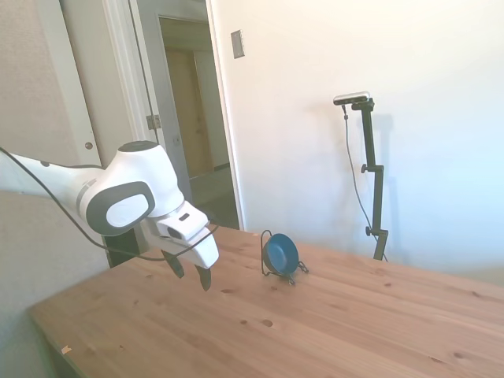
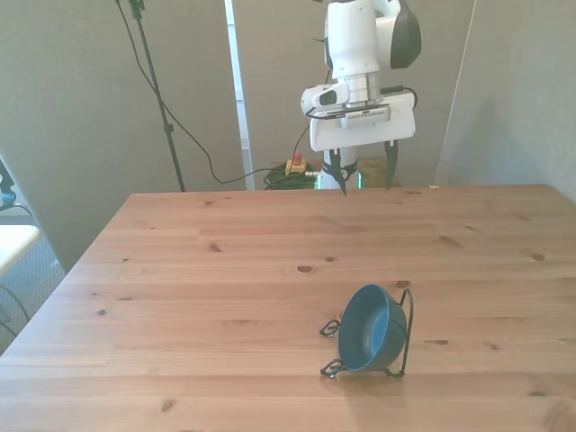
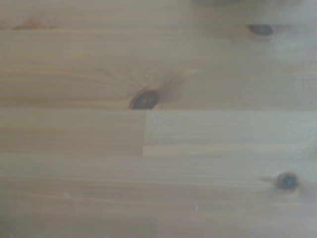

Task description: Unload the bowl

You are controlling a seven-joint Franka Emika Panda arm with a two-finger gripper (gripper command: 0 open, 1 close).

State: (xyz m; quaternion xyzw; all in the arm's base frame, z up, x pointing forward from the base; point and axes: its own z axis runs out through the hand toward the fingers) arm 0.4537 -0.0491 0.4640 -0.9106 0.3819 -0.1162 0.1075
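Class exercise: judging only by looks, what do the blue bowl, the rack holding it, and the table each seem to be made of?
The bowl: probably glazed ceramic or hard plastic; smooth, glossy, deep blue. The rack: thin black wire, likely coated metal, bent into loops. The table: wood, pine by the look, with visible knots, grain and joined boards under a matte finish.

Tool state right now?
Tool: open, holding nothing, above the table, well apart from the bowl.
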